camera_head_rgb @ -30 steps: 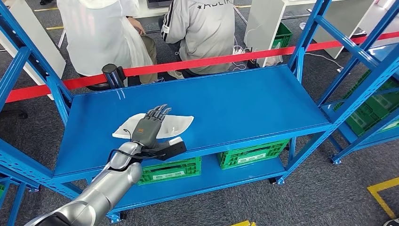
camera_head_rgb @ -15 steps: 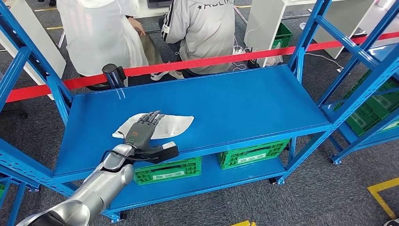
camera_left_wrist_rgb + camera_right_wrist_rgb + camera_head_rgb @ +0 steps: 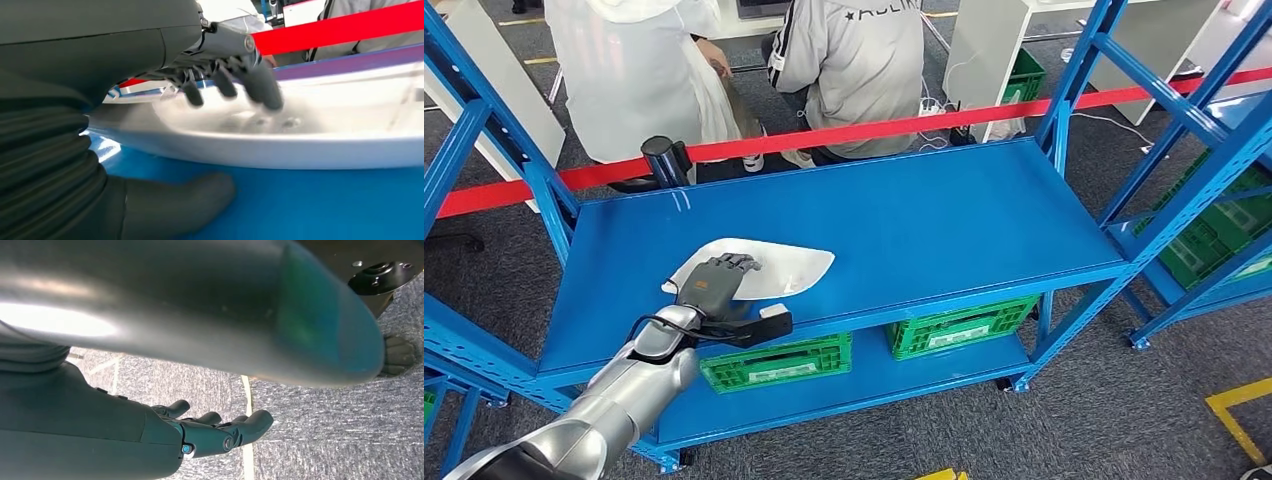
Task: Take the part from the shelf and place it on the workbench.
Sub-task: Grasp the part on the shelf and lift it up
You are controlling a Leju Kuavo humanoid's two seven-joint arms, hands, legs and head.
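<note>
Left hand: the left hand (image 3: 711, 283) lies over the near left end of the white part (image 3: 769, 268), fingers (image 3: 260, 85) curled down onto its upper face, thumb (image 3: 175, 200) low on the blue shelf (image 3: 924, 215) surface, below the part's rim. Whether the part is truly gripped or the hand merely rests on it, I cannot tell.
Left arm: silver forearm rises from the lower left of the head view, wrist just over the shelf's front edge.
Right hand: the right hand (image 3: 220, 432) hangs over grey floor, fingers loosely curled, holding nothing.
Part: a flat, leaf-shaped white shell, lying on the top shelf board toward its front left, its pointed end aimed right.
Edges: the part's near rim sits close to the shelf's front lip; the left upright post stands well apart from the hand.
Open room: bare blue board stretches right of the part and behind it, up to the back edge.
Beyond: a red barrier tape (image 3: 844, 132) runs behind the shelf; two people sit past it. Green crates (image 3: 959, 325) stand on the lower shelf.
</note>
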